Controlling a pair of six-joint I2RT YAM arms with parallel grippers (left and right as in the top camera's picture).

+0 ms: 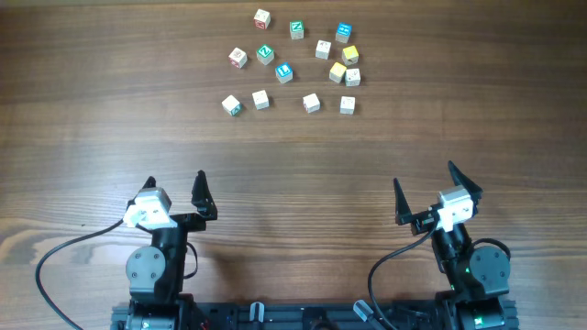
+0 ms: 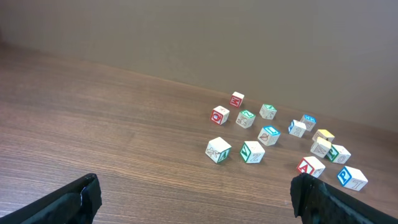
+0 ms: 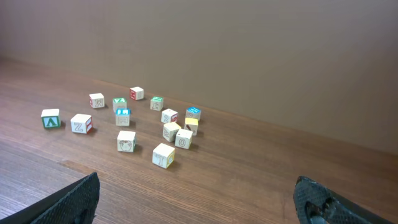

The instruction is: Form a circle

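Several tiny wooden letter cubes (image 1: 311,102) lie scattered on the far middle of the table, in a loose cluster and not in a circle. Most show cream-white faces. A yellow-faced cube (image 1: 337,71) sits on the cluster's right, close to another cream cube (image 1: 352,78). My left gripper (image 1: 174,179) stands open at the near left, well short of the cubes, with nothing between its fingers (image 2: 87,190). At the near right, my right gripper (image 1: 424,174) is open and empty too. The closest cube (image 3: 163,155) lies ahead of its fingers (image 3: 87,190).
Cubes with green (image 1: 296,29) and blue (image 1: 343,33) faces lie mixed into the same cluster. The wooden table (image 1: 92,110) stretches wide on both sides. A plain wall (image 2: 186,31) rises behind the table's far edge.
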